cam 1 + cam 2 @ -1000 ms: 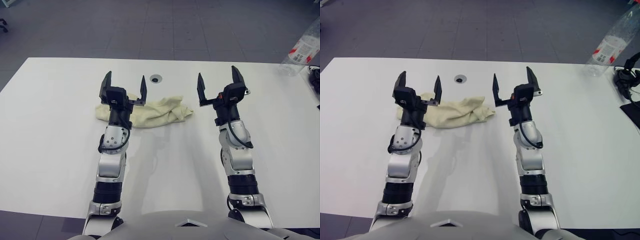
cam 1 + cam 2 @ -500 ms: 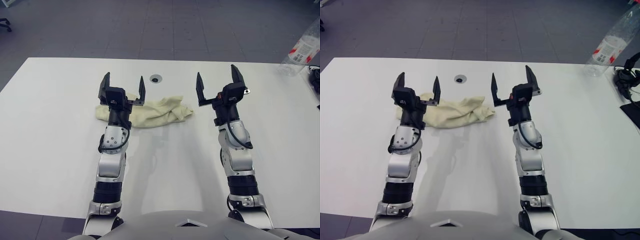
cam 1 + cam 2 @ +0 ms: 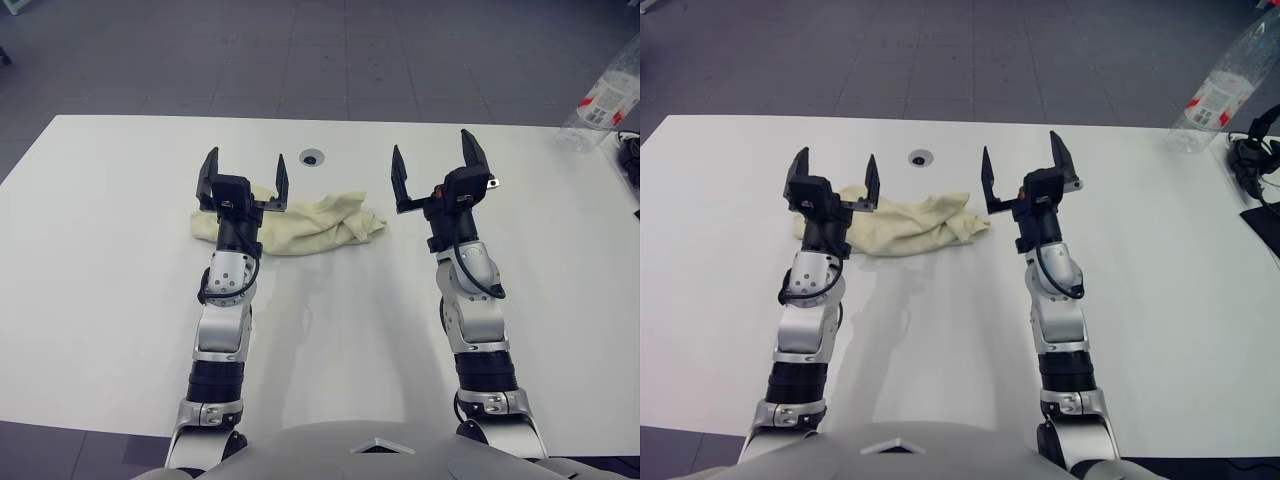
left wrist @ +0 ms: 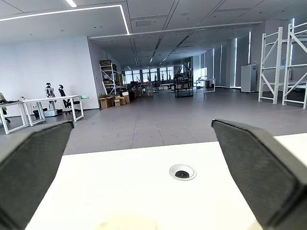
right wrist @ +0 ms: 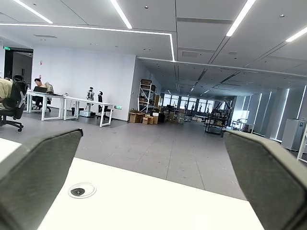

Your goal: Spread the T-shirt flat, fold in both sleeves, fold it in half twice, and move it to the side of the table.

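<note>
Your 2 head eyes look down on the desk [image 3: 100, 300]; both wrist cameras skim low across it, sharing the grommet hole [image 4: 182, 172].

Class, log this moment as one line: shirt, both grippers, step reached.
shirt: crumpled on table | left gripper: open, above shirt's left end | right gripper: open, right of shirt, apart | step: spreading not yet done

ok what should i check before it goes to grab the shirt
1. left gripper open: ok
2. right gripper open: ok
3. shirt spread flat: not ok, it lies bunched on the table
4. left gripper lined up with the shirt's left end: ok; its height above it: cannot tell
5. sleeves findable in the heap: cannot tell
6. bottle away from the shirt: ok, by the table's far right corner
</note>
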`<state>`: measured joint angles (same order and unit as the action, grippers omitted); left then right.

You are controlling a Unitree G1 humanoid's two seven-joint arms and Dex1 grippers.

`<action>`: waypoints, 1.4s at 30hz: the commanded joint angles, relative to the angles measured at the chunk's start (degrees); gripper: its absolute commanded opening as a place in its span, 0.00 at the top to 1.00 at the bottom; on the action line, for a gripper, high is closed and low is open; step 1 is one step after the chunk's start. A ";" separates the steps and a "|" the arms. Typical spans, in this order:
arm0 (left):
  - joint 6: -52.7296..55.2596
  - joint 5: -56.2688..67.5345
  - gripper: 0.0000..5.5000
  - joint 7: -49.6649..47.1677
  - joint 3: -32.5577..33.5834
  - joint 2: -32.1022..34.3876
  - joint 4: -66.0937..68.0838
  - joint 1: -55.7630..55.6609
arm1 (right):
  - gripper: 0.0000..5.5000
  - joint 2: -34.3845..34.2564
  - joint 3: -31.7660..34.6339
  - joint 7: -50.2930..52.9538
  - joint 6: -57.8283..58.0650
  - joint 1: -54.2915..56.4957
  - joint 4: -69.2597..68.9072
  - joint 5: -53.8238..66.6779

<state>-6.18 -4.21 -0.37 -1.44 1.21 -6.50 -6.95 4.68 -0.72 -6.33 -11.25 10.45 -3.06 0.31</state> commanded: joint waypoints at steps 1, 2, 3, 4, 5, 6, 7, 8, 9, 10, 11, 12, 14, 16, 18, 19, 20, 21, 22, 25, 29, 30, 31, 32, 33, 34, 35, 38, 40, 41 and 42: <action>-0.35 0.05 0.03 0.02 0.09 0.19 0.47 -0.64 | 0.02 -0.08 -0.20 -0.31 -0.16 -0.36 -0.47 0.30; -0.36 0.04 0.03 0.00 0.09 0.17 0.50 -0.62 | 0.02 -0.07 -0.18 -0.35 -0.17 -0.39 -0.51 0.33; -0.39 0.04 0.03 -0.02 0.09 0.16 0.53 -0.62 | 0.02 -0.07 -0.17 -0.36 -0.17 -0.42 -0.54 0.33; -0.58 0.03 0.03 0.01 0.08 0.18 0.57 -0.64 | 0.02 -0.07 -0.16 -0.37 -0.17 -0.43 -0.56 0.33; -0.74 0.08 0.03 0.09 0.02 0.17 0.52 -0.66 | 0.02 -0.05 -0.13 -0.37 -0.16 -0.49 -0.65 0.33; -0.84 0.28 0.03 0.22 -0.04 0.10 0.41 -0.66 | 0.02 -0.04 -0.11 -0.37 -0.15 -0.53 -0.72 0.34; -0.89 0.39 0.03 0.31 -0.09 0.05 0.32 -0.66 | 0.02 -0.03 -0.10 -0.38 -0.14 -0.55 -0.77 0.35; -0.91 0.45 0.03 0.36 -0.13 0.02 0.27 -0.65 | 0.02 -0.02 -0.09 -0.38 -0.13 -0.57 -0.81 0.35; -0.93 0.46 0.03 0.39 -0.13 0.04 0.29 -0.67 | 0.02 -0.03 -0.09 -0.38 -0.12 -0.58 -0.84 0.36; -0.90 0.46 0.03 0.44 -0.05 0.15 0.44 -0.78 | 0.02 -0.06 -0.10 -0.34 -0.10 -0.57 -0.87 0.33; -0.80 0.51 0.03 0.53 0.09 0.31 0.64 -0.93 | 0.02 -0.08 -0.11 -0.31 -0.08 -0.57 -0.91 0.31; -0.24 0.71 0.03 0.68 0.47 0.59 0.89 -1.17 | 0.02 -0.11 -0.14 -0.28 -0.07 -0.56 -0.94 0.29; 0.91 1.00 0.03 0.83 1.65 1.46 1.82 -1.91 | 0.02 -0.18 -0.21 -0.24 0.00 -0.58 -1.09 0.25; 1.55 0.36 0.03 0.62 3.12 3.05 3.72 -3.17 | 0.02 -0.26 -0.26 -0.16 0.07 -0.63 -1.28 0.20; 2.70 -0.76 0.03 0.17 4.45 5.10 6.58 -4.89 | 0.02 -0.38 -0.28 0.02 -0.03 -0.62 -1.12 0.09; 3.51 -1.95 0.03 -0.12 4.78 6.47 8.39 -5.90 | 0.02 -0.46 -0.22 0.17 -0.10 -0.55 -0.87 0.06; 4.29 -4.05 0.03 -0.32 4.49 8.42 10.38 -6.90 | 0.02 -0.56 -0.14 0.34 -0.20 -0.48 -0.59 0.00; 5.71 -5.76 0.03 0.03 4.24 10.58 12.99 -8.25 | 0.02 -0.73 -0.09 0.60 -0.32 -0.42 -0.28 -0.13; 7.84 -4.16 0.03 2.33 4.93 11.85 15.13 -9.77 | 0.02 -0.94 -0.11 0.82 -0.43 -0.32 0.03 -0.26; 8.58 -2.70 0.03 5.24 7.42 17.04 21.64 -14.24 | 0.02 -1.46 -0.58 0.99 -0.83 0.30 1.22 -0.52; 4.24 -5.73 0.03 4.93 7.08 23.22 32.67 -18.59 | 0.02 -2.01 -0.97 0.93 -1.79 0.77 2.48 -0.70; 2.94 -6.34 0.03 5.56 6.01 23.69 33.89 -18.57 | 0.02 -2.08 -0.95 0.94 -1.99 0.80 2.62 -0.66; 1.75 -6.85 0.03 6.00 5.14 24.05 35.38 -18.58 | 0.02 -2.10 -0.94 0.96 -2.11 0.82 2.71 -0.66; 0.57 -7.41 0.03 6.48 4.31 24.53 37.40 -18.77 | 0.02 -2.11 -0.95 0.97 -2.21 0.82 2.77 -0.66; -0.49 -7.97 0.03 6.46 3.70 25.00 39.44 -18.95 | 0.02 -2.12 -1.00 0.91 -2.36 0.90 3.03 -0.64; -1.67 -8.55 0.03 5.91 3.28 25.41 41.61 -19.23 | 0.02 -2.15 -1.06 0.87 -2.50 0.96 3.26 -0.66; -2.89 -10.21 0.03 4.76 2.04 25.86 44.49 -19.59 | 0.02 -2.20 -1.13 0.88 -2.67 0.94 3.46 -0.73; -6.37 -14.58 0.03 2.81 -2.31 25.92 51.36 -19.00 | 0.02 -2.64 -0.83 0.88 -2.42 0.95 3.66 0.10; -9.97 -17.78 0.03 0.47 -5.37 25.83 54.97 -18.73 | 0.02 -2.54 -0.23 0.80 -2.16 1.22 3.78 0.64; -12.40 -19.45 0.03 -0.48 -7.16 25.78 56.14 -18.56 | 0.02 -2.49 -0.08 0.78 -2.12 1.29 3.82 0.75; -14.27 -20.45 0.03 -0.59 -8.63 25.44 57.32 -18.41 | 0.02 -2.48 0.00 0.88 -2.06 1.06 3.48 0.72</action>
<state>-17.52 -21.26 -1.15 -6.04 27.21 47.28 -26.70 2.12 -1.26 -5.72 -13.81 11.01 0.51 0.43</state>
